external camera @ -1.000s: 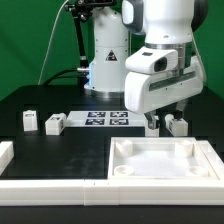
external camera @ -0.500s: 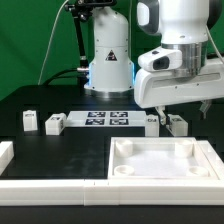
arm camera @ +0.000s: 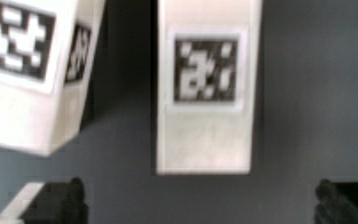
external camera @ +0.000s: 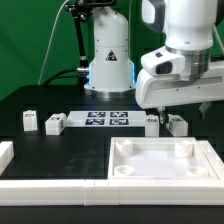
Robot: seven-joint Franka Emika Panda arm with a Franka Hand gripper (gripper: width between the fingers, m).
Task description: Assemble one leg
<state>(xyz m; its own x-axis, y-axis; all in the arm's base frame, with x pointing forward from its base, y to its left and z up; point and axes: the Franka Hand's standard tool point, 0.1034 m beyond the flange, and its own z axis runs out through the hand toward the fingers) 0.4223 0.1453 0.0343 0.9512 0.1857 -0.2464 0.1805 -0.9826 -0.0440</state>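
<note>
Wrist view — our black two-finger gripper (arm camera: 202,203) hangs wide open, empty, above the small white tagged plastic leg (arm camera: 208,90) on the dark table (arm camera: 309,100); descending off-centre, we judge, could knock the tilted white neighbour block (arm camera: 37,75) — just beside.

Seemingly no legible text; only coded tags (arm camera: 206,70) on the leg (arm camera: 208,140) and the neighbour block.
</note>
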